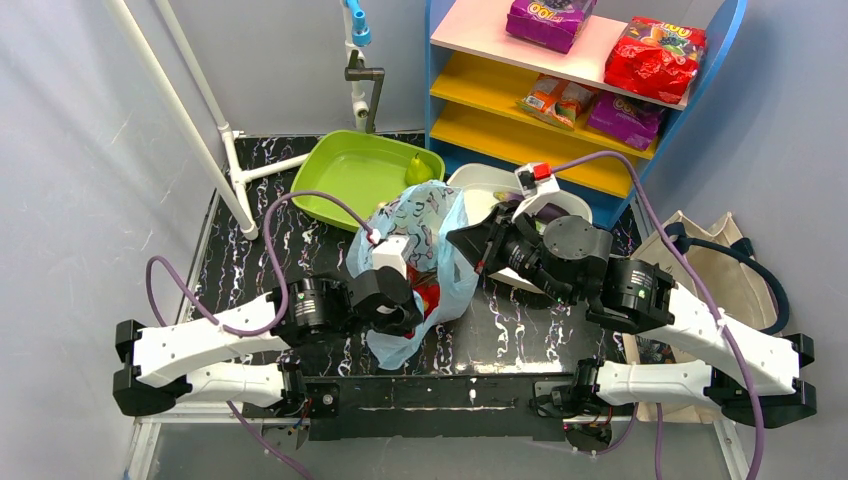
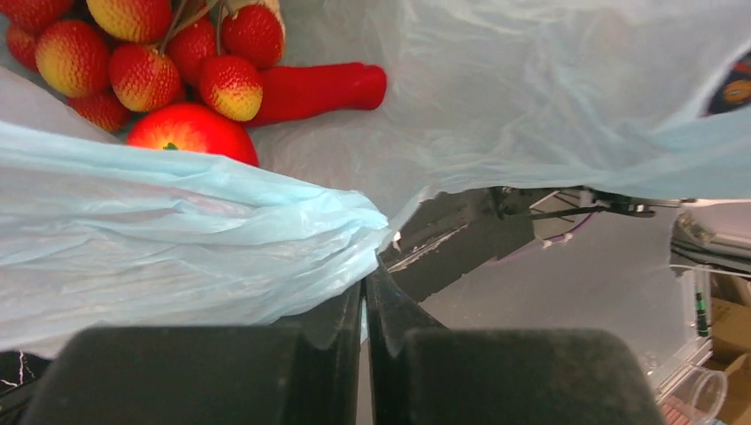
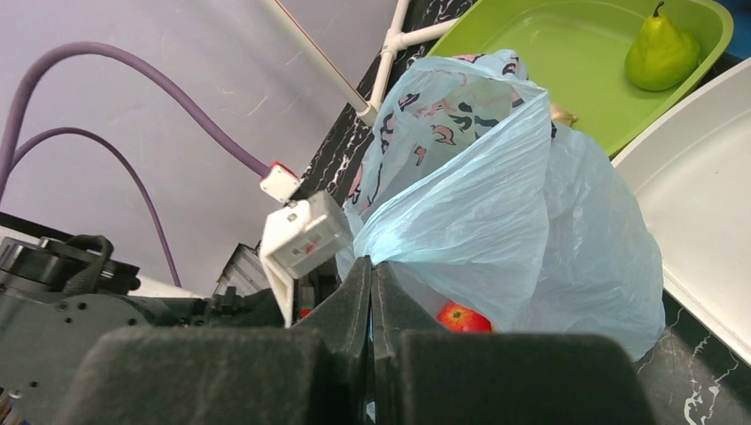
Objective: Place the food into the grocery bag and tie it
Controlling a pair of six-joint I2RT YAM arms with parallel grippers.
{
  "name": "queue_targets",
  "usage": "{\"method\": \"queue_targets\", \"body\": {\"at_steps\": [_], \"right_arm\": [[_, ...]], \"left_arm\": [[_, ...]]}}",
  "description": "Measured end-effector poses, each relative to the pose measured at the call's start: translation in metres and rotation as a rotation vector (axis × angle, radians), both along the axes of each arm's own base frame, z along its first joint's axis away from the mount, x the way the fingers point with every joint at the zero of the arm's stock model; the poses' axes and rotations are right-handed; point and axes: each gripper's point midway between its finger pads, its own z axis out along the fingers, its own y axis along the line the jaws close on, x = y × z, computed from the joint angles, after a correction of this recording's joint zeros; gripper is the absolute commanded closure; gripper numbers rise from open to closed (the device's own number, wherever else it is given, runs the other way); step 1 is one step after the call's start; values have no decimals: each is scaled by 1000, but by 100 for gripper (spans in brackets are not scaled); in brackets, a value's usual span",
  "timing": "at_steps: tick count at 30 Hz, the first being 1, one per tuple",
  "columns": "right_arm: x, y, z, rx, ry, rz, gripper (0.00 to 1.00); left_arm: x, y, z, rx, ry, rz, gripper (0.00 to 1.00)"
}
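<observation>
The light-blue grocery bag (image 1: 432,262) with pink prints stands at mid table between both arms. In the left wrist view its mouth is open and the food lies inside: a berry cluster (image 2: 142,53), a long red pepper (image 2: 319,88) and a round red fruit (image 2: 190,133). My left gripper (image 2: 363,283) is shut on a fold of the bag's plastic (image 2: 177,239). My right gripper (image 3: 372,270) is shut on the bag's plastic (image 3: 478,212) on the other side; the red fruit (image 3: 462,317) shows through the opening.
A green bin (image 1: 365,170) holding a green pear (image 3: 660,55) stands behind the bag, a white tub (image 3: 708,195) to its right. A beige tote (image 1: 700,250) lies at the right edge. A shelf of snack packs (image 1: 600,60) stands at the back right, white pipes (image 1: 230,150) at the back left.
</observation>
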Motion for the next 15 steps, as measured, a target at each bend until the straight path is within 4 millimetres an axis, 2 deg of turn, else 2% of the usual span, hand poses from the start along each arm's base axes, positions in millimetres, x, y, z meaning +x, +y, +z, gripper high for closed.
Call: {"method": "queue_targets", "body": {"at_steps": [6, 8, 11, 15], "right_arm": [[-3, -8, 4, 4, -13, 7, 99], [-5, -13, 6, 0, -31, 16, 99], [-9, -18, 11, -9, -68, 40, 99], [-17, -20, 21, -28, -113, 102, 99]], "left_arm": [[4, -1, 39, -46, -50, -12, 100], [5, 2, 60, -63, -77, -26, 100], [8, 8, 104, -115, -140, -42, 100], [9, 26, 159, -182, -231, -55, 100]]}}
